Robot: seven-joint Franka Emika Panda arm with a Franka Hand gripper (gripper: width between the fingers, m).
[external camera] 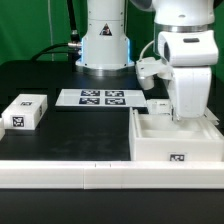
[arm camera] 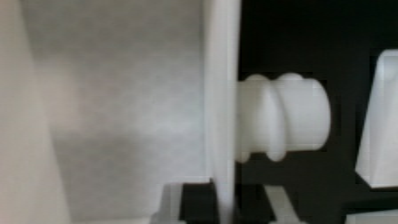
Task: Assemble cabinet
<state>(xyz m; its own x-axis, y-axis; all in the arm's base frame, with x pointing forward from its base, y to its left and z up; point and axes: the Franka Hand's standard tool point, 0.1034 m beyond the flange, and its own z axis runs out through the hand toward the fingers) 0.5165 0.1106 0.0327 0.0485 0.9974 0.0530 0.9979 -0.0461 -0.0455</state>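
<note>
Robotics lab — arm base [external camera: 105, 45] on black table [external camera: 50, 80], tagged marker board [external camera: 100, 97], green backdrop [external camera: 15, 30].

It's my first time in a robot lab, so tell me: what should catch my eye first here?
The bulky white arm on the exterior view's right, reaching down into the big white cabinet at the front. Next, the marker board with black-and-white tags mid-table, and a small white block on that view's left.

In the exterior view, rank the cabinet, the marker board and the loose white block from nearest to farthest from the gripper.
1. The cabinet: on the exterior view's right, with the gripper right over it.
2. The marker board: mid-table, toward the exterior view's left.
3. The white block: at the exterior view's far left.
</note>
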